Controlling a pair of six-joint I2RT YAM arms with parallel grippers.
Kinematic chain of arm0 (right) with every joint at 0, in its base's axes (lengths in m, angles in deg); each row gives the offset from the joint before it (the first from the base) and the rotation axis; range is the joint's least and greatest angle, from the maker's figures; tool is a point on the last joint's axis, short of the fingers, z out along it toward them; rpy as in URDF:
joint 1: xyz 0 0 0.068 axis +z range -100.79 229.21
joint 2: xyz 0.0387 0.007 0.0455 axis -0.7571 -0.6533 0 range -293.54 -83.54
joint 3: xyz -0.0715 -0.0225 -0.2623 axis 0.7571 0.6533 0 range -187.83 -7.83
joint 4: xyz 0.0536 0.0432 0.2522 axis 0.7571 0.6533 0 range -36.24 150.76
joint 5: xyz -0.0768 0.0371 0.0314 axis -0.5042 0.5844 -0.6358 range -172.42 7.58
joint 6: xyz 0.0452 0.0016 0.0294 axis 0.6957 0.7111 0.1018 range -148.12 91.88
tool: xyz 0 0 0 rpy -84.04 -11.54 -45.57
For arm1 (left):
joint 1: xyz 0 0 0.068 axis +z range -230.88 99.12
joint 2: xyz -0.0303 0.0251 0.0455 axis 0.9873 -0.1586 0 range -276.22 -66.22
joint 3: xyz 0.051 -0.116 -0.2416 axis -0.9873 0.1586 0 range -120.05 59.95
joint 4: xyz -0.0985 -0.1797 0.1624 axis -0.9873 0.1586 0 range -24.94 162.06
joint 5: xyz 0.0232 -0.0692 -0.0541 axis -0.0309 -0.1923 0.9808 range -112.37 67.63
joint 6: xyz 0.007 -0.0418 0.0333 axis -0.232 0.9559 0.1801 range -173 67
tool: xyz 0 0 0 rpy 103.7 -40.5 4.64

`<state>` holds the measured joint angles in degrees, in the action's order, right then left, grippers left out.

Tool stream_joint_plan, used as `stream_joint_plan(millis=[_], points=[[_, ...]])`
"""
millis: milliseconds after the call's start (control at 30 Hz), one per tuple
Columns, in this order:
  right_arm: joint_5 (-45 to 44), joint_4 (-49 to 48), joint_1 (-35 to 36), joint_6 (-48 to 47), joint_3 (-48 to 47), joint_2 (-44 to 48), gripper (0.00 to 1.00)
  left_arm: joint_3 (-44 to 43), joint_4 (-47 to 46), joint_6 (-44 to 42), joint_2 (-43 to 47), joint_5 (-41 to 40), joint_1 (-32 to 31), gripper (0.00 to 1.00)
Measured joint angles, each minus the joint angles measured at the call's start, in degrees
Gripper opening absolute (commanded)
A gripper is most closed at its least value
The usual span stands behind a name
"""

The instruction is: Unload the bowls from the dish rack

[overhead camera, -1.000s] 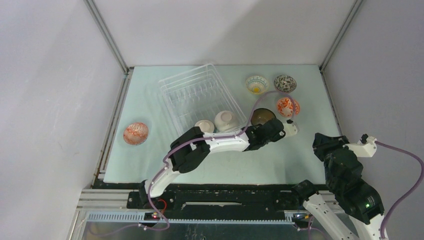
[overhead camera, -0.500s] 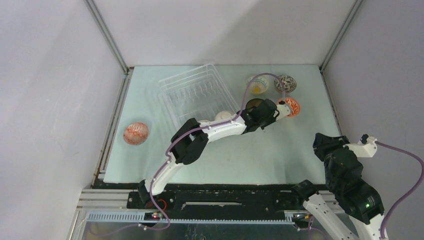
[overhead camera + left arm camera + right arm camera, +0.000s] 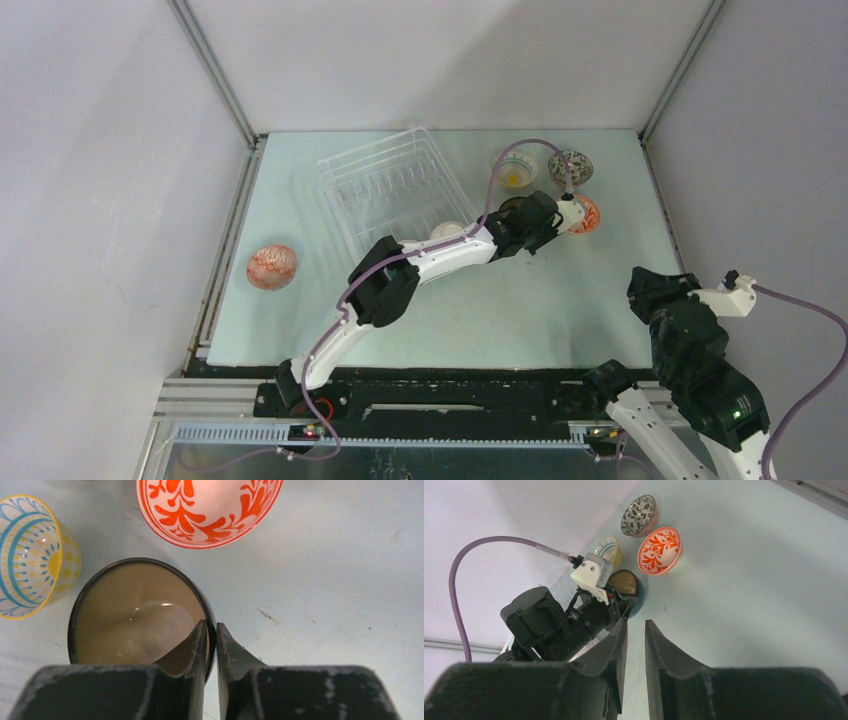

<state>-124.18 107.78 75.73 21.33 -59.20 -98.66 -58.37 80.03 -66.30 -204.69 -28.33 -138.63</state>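
Observation:
The dish rack (image 3: 385, 185), a clear plastic basket, stands at the back middle of the table. One pale bowl (image 3: 447, 231) shows at its near corner, partly behind my left arm. A dark bowl with a tan inside (image 3: 135, 620) rests on the table between a yellow-blue bowl (image 3: 30, 555) and a red-patterned bowl (image 3: 207, 510). My left gripper (image 3: 211, 627) closely straddles the dark bowl's rim, one finger inside and one outside. My right gripper (image 3: 636, 625) hovers at the near right, fingers slightly apart with nothing between them.
A speckled bowl (image 3: 570, 165) stands at the back right beside the yellow-blue bowl (image 3: 514, 172) and the red-patterned bowl (image 3: 586, 213). Another red-patterned bowl (image 3: 271, 267) sits alone at the left. The left arm's purple cable (image 3: 530, 150) arcs over the bowls.
My left arm shifted the dark bowl a little way back among the bowls at the right. The right arm stayed still.

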Motion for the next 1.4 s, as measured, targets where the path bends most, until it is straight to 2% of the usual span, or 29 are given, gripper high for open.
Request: stream_joint_plan(millis=[100, 200, 300, 567, 767, 867, 933, 1067, 1133, 1233, 1333, 1400], points=[[-0.2, 0.1, 0.0, -0.1, 0.0, 0.5, 0.27, -0.4, -0.2, 0.3, -0.1, 0.3, 0.0, 0.24], [-0.2, 0.2, 0.0, -0.2, 0.0, 0.6, 0.27, -0.5, -0.5, 0.3, -0.1, 0.8, 0.0, 0.39], [-0.2, 0.5, 0.0, -0.1, 0.0, 0.5, 0.27, -0.5, -0.7, 0.4, -0.1, 1.3, 0.0, 0.48], [1.4, 0.9, 0.0, 0.9, 0.5, -0.5, 0.28, 1.2, -0.7, 1.3, 2.6, 2.2, 0.0, 0.55], [4.6, -1.3, 0.0, 1.8, 4.3, -1.9, 0.28, 6.6, -0.5, 2.9, 13.4, 1.5, 0.0, 0.65], [8.2, -3.3, -0.1, 2.5, 6.7, -5.2, 0.29, 8.3, -0.5, 4.4, 19.6, -0.8, 0.0, 0.66], [10.6, -5.4, -0.1, 2.6, 8.0, -8.0, 0.42, 8.9, 0.1, 6.4, 23.1, -2.3, 0.3, 0.67], [15.0, -11.3, -0.5, 2.6, 10.8, -14.0, 0.46, 12.4, 2.7, 12.0, 30.7, -4.6, 2.0, 0.69], [17.6, -14.7, -1.4, 2.4, 12.1, -18.0, 0.52, 15.2, 3.9, 14.6, 34.3, -5.9, 3.3, 0.70], [22.4, -20.2, -3.5, 1.8, 13.5, -25.0, 0.69, 21.0, 7.0, 19.8, 40.6, -7.4, 6.3, 0.70], [26.4, -25.0, -4.9, 0.5, 14.2, -31.9, 0.97, 27.0, 8.6, 24.8, 46.6, -7.2, 9.7, 0.70], [28.3, -28.3, -5.3, -1.1, 14.3, -36.0, 1.00, 32.0, 8.7, 27.6, 51.1, -7.0, 12.1, 0.72]])
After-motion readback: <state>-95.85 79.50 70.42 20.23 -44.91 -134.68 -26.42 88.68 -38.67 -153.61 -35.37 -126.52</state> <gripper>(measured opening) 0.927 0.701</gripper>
